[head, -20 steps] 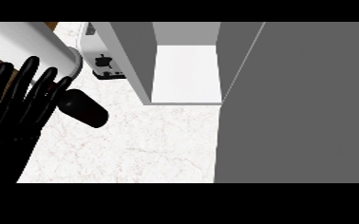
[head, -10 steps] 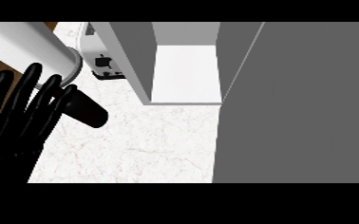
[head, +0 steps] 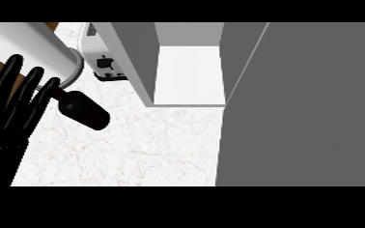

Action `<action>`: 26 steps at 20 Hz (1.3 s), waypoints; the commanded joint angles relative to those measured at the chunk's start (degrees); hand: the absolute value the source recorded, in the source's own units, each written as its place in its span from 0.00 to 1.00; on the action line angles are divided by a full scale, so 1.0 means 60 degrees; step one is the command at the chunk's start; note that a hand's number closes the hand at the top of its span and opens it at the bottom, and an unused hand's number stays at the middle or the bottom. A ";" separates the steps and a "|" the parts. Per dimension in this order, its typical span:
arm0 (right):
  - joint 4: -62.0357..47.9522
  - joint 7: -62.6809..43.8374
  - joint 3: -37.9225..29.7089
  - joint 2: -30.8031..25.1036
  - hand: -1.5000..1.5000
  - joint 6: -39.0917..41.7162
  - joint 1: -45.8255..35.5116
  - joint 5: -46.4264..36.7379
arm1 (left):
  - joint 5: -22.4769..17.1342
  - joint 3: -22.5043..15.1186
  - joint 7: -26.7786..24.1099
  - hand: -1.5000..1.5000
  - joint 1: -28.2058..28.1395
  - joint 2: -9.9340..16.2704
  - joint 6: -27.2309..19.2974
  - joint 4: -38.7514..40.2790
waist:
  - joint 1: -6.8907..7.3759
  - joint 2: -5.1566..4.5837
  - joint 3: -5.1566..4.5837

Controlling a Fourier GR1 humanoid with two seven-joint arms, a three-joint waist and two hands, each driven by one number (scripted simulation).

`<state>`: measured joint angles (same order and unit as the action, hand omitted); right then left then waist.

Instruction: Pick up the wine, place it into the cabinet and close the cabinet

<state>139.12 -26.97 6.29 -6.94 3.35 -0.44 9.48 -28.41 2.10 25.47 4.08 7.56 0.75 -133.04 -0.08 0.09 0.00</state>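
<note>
One black hand (head: pixel 25 106) shows at the left edge, the robot's left. Its fingers are straight and spread apart, holding nothing. One white cylinder (head: pixel 35 48) crosses the top-left corner above it. Just past that sits one white toaster (head: pixel 103 60) on the white marble counter (head: pixel 135 149). One cabinet (head: pixel 187 72) stands open w/ one white shelf inside; its big grey door (head: pixel 299 106) fills the right side. The wine is just right of the black hand. No right hand in view.
</note>
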 commanded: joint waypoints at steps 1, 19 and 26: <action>0.1085 -0.0793 0.0272 0.0128 0.00 -0.0282 0.0014 0.0028 | -0.0798 0.0932 0.0054 0.00 0.0005 0.0230 0.0237 0.0500 | -0.0001 -0.0004 -0.0005; 0.1035 -0.1691 -0.0148 0.0024 0.00 -0.0420 -0.1099 0.0236 | -0.0342 0.3150 -0.1833 0.00 0.0165 0.1005 0.1322 0.3616 | -0.0011 -0.0013 -0.0006; 0.1058 -0.1113 -0.0122 0.0230 0.00 -0.0201 -0.0534 0.0230 | 0.0424 0.3206 -0.3182 0.00 0.0531 0.1134 0.2031 0.5967 | -0.0068 -0.0021 -0.0002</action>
<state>140.64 -32.27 7.26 -5.47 1.92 -5.41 7.11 -28.24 20.83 9.97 4.79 13.40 11.42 -105.12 -0.24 0.01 -0.03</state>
